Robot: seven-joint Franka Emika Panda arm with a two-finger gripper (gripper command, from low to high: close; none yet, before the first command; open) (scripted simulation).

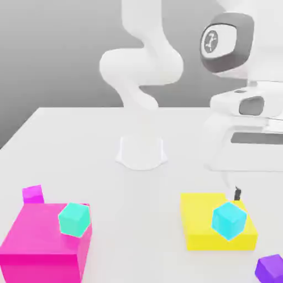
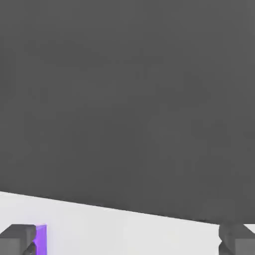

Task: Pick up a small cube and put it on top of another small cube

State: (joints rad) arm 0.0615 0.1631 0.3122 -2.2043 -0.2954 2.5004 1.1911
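Tool [image 2: 127, 240]: you see its two dark fingers [image 2: 17, 236] at opposite edges of the hand view, spread wide apart, nothing between them. A sliver of the purple cube [image 2: 41, 238] shows just beside one finger, on the white worktop [image 2: 124, 231].

Arm [image 1: 143, 66]: your white arm rises from its round base [image 1: 141, 153] at the middle of the worktop, bends over and reaches toward the exterior view's right, where the big white hand housing [image 1: 243, 132] fills the near upper corner. A thin dark tip [image 1: 237, 193] hangs under it, above the far edge of the yellow block [image 1: 204, 229].

Purple cube [image 1: 271, 268]: small, on the worktop at the exterior view's lower right corner, one corner turned toward the camera; no long axis.

Teal cube [image 1: 74, 219]: small, greenish, tilted, on top of the big magenta block [image 1: 41, 249] at the exterior view's left, well apart from the purple cube.

Cyan cube [image 1: 229, 220]: small, on the yellow block.

Magenta cube [image 1: 33, 194]: small, behind the magenta block.
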